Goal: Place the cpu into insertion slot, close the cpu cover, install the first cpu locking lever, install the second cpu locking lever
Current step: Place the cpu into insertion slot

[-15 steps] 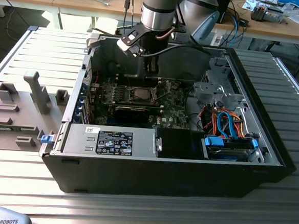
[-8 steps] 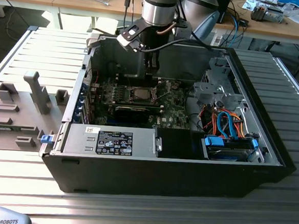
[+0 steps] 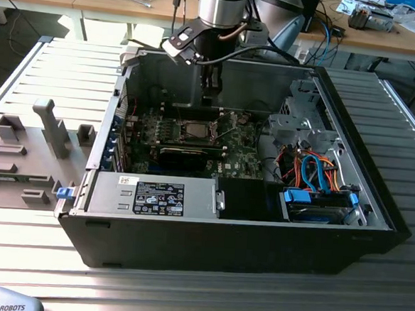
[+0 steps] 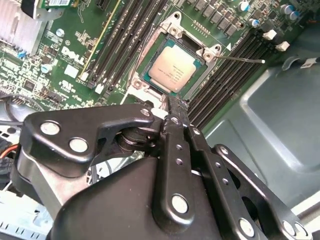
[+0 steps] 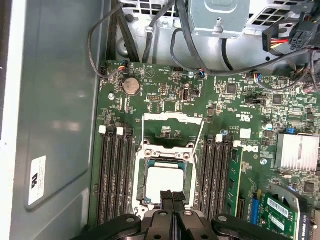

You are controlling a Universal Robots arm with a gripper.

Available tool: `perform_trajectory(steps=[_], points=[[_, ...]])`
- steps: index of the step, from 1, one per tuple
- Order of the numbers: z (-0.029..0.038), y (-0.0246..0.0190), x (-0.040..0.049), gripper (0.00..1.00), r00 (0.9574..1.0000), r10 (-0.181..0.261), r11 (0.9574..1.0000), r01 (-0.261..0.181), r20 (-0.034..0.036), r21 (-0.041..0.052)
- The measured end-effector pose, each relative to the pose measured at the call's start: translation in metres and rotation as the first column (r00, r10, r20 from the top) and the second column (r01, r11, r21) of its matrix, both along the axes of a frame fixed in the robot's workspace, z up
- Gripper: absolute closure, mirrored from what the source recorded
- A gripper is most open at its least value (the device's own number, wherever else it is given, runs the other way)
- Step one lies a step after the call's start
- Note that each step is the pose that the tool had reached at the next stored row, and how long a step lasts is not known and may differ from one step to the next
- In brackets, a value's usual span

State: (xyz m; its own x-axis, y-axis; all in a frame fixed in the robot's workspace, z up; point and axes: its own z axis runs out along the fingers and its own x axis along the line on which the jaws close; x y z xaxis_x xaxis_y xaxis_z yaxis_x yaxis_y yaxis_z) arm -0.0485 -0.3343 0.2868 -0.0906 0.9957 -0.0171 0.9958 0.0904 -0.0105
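The cpu [image 4: 172,70] [image 5: 164,181], a silver-grey square, lies in the socket on the green motherboard [image 3: 195,130]. The silver cpu cover [image 4: 146,56] [image 5: 139,172] stands open at one edge of the socket. Two thin wire levers [image 5: 142,145] [image 5: 199,146] stand away from the socket; one of them [image 4: 240,59] juts out sideways in the second wrist view. My gripper [image 3: 210,99] [image 4: 171,104] [image 5: 172,196] hangs just above the socket's edge. Its black fingers are pressed together with nothing between them.
The motherboard sits inside an open black computer case [image 3: 374,210] on a slatted metal table. Memory slots [image 5: 115,175] flank the socket on both sides. Cables [image 3: 313,170], a drive cage [image 3: 299,123] and a power supply [image 3: 155,194] fill the rest of the case. Grey fixtures [image 3: 49,127] stand at the exterior view's left.
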Motion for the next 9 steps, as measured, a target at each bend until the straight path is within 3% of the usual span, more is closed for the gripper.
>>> perform_trajectory(steps=[3, 9], points=[[0.0061, 0.0000, 0.0000, 0.89, 1.0000, 0.000, 1.0000, 0.000, 0.0000, 0.0000], [0.0068, 0.0000, 0.0000, 0.89, 1.0000, 0.000, 1.0000, 0.000, 0.0000, 0.0001]])
